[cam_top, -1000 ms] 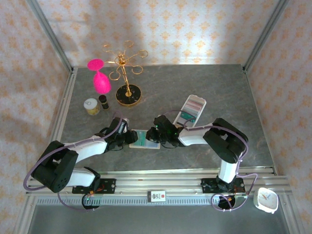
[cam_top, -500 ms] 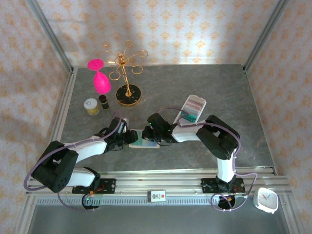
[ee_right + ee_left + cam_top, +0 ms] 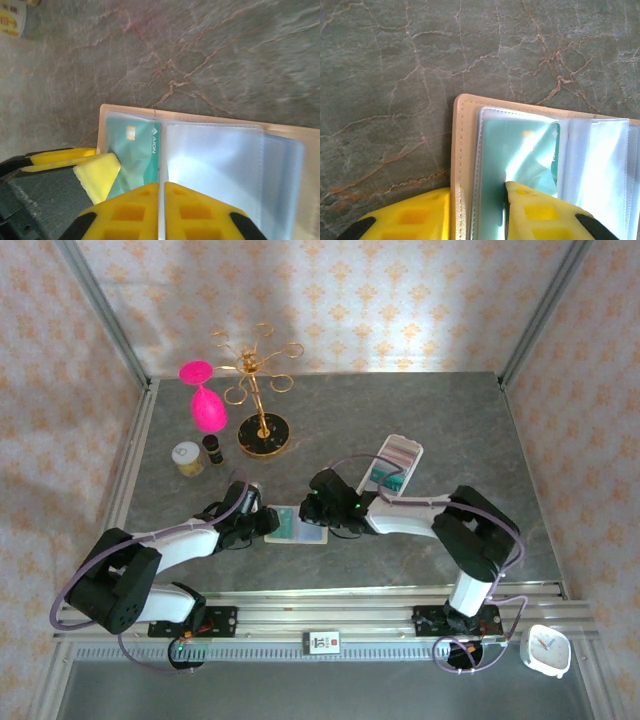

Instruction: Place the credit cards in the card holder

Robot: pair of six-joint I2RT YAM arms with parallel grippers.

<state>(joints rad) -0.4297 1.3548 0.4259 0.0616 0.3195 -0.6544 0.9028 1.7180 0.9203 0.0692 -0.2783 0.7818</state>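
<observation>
While card holder [image 3: 297, 527] lies open on worktop [image 3: 450, 410], left hand [image 3: 476, 194] part-open astride its edge; right hand [image 3: 161, 189] nearly closed; teal card [image 3: 520, 150] sleeved.

The work surface is a grey stone-patterned tabletop [image 3: 440, 410] veined with thin rust and white lines. It is enclosed on three sides by walls papered in pale cream with a repeating orange floral motif: a back wall [image 3: 400, 300], a left wall [image 3: 50, 420] and a right wall [image 3: 595, 390]. Slanted silver aluminium frame posts [image 3: 100, 305] are fitted at the rear corners. A silver aluminium rail [image 3: 330, 608] is mounted along the near edge. A bright patch of light is seen low on the back wall.
</observation>
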